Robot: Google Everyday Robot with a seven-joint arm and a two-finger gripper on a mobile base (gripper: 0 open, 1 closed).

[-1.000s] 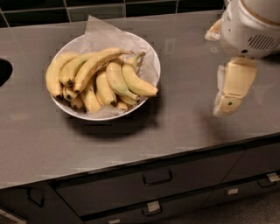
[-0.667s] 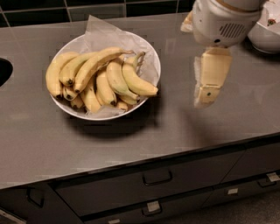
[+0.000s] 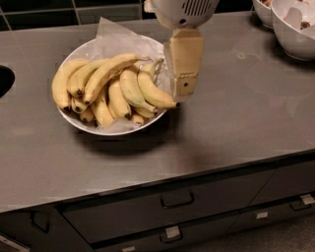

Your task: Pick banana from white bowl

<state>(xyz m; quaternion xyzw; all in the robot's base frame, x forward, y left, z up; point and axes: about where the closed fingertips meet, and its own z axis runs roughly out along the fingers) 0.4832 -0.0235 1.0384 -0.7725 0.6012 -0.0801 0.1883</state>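
The white bowl (image 3: pixel 114 132) stands on the grey counter, left of centre, lined with crinkled white paper (image 3: pixel 112 33) and holding several yellow bananas. The banana (image 3: pixel 110 71) is the long slim one lying across the top of the pile, its dark tip at the lower left and its brownish stem pointing to the upper right. My gripper (image 3: pixel 184 91) hangs down from the white arm housing (image 3: pixel 182 10) over the bowl's right rim. It is just right of the bananas' stems and beside the tip of the rightmost banana (image 3: pixel 155 93). It holds nothing that I can see.
Two smaller white bowls (image 3: pixel 295 34) (image 3: pixel 262 11) stand at the back right corner. A dark sink opening (image 3: pixel 5 81) is at the left edge. Dark tiles run along the back. Drawers with handles (image 3: pixel 177 199) are below the counter's front edge.
My gripper has moved left across the counter, from the right side to the right rim of the bowl. The bananas have not moved.
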